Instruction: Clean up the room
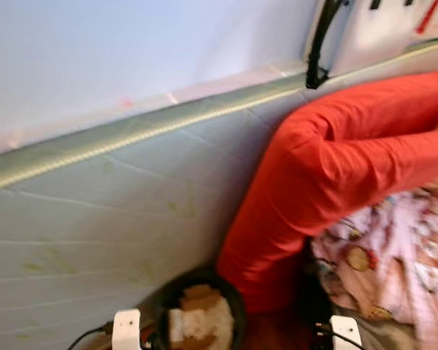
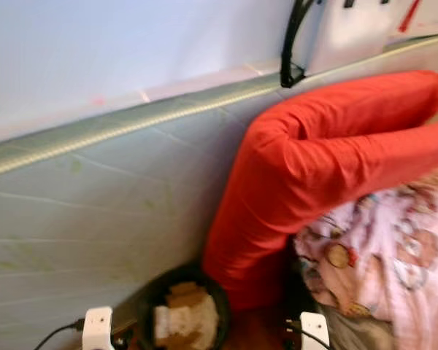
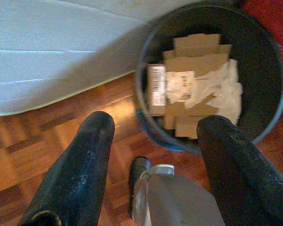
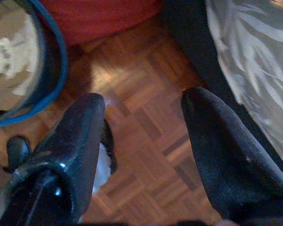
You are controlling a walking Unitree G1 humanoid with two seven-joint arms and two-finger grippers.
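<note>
A black round bin (image 3: pixel 262 56) stands on the parquet floor at the foot of a pale mattress (image 1: pixel 109 219). Flattened cardboard (image 3: pixel 193 59) and crumpled white paper (image 3: pixel 224 92) lie inside it. My left gripper (image 3: pixel 155 125) hangs open just above the bin's near rim, nothing between its fingers. My right gripper (image 4: pixel 145 98) is open over bare parquet (image 4: pixel 146 141), with the bin's blue-edged rim (image 4: pixel 56 61) off to one side. In the left eye view the bin (image 1: pixel 237 310) sits at the bottom centre, between my two white wrists.
A big red bolster (image 1: pixel 328 168) stands folded against the mattress on the floor beside the bin. A pink patterned blanket (image 1: pixel 401 255) is heaped on the right. A black cable (image 1: pixel 317 51) hangs on the wall behind.
</note>
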